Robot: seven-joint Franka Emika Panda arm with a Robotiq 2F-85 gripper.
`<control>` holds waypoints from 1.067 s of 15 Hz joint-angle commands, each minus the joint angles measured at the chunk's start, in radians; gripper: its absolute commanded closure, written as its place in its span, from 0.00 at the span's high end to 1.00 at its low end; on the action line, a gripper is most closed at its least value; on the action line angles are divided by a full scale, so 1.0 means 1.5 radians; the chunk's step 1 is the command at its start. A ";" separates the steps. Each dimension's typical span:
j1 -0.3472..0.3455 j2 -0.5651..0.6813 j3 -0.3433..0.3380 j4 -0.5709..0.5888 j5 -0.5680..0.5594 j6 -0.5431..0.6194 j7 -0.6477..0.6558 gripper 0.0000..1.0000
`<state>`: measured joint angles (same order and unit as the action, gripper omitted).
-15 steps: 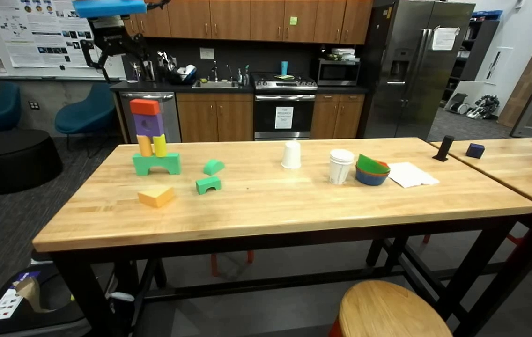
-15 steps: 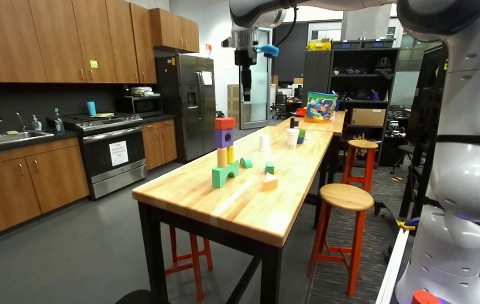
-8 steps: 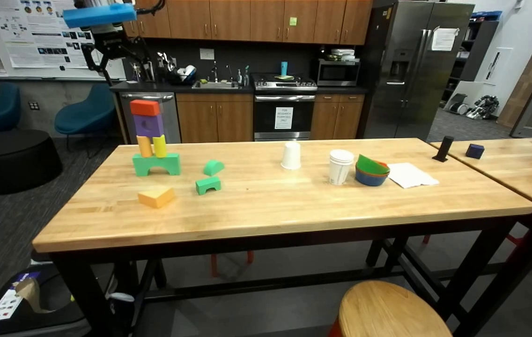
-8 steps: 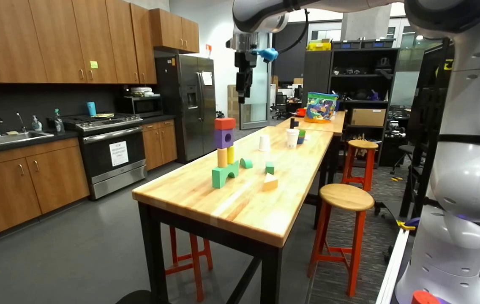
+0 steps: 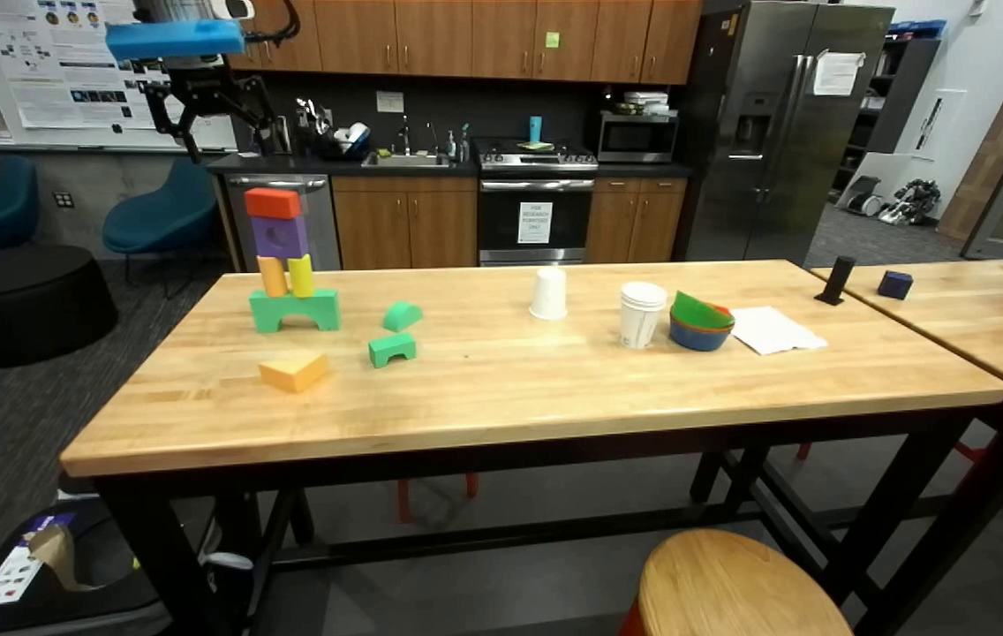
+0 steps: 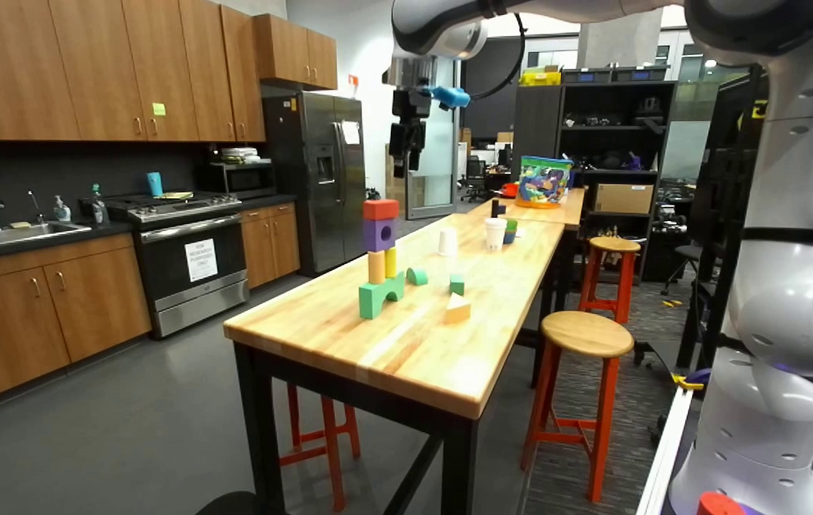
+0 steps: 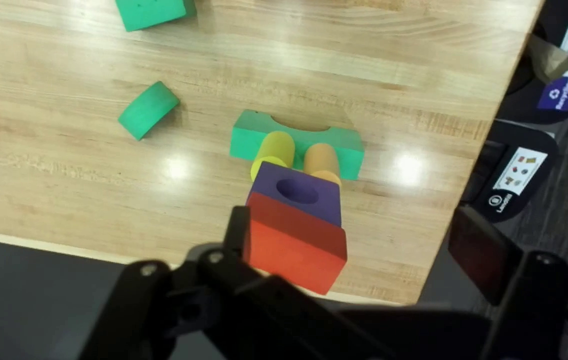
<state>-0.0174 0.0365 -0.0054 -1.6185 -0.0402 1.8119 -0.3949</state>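
One five-block tower (image 5: pixel 281 231) on table (image 5: pixel 510 389), red block (image 6: pixel 381 209) topmost; hand (image 7: pixel 356 240) hangs above, jaws spread wide. Wrist view: green half-round (image 7: pixel 149 110) at tower's 10 o'clock.

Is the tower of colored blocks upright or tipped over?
Upright: in both exterior views, the red block tops the purple block, above the yellow cylinder and orange cylinder.

In an exterior view you see an upturned white cup (image 5: pixel 548 295) near stacked cups (image 5: pixel 641 318). Beside those you have nested bowls (image 5: pixel 697 337), then white paper (image 5: pixel 775 332).
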 commanded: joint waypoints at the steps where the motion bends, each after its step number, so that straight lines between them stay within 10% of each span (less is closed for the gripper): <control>1: 0.004 -0.010 0.001 -0.032 0.034 0.046 0.121 1.00; 9: 0.006 -0.044 -0.003 -0.086 -0.034 0.065 0.402 1.00; 16: 0.008 -0.091 0.005 -0.122 -0.028 0.005 0.380 1.00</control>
<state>-0.0098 -0.0494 -0.0024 -1.7558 -0.0809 1.8372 0.1916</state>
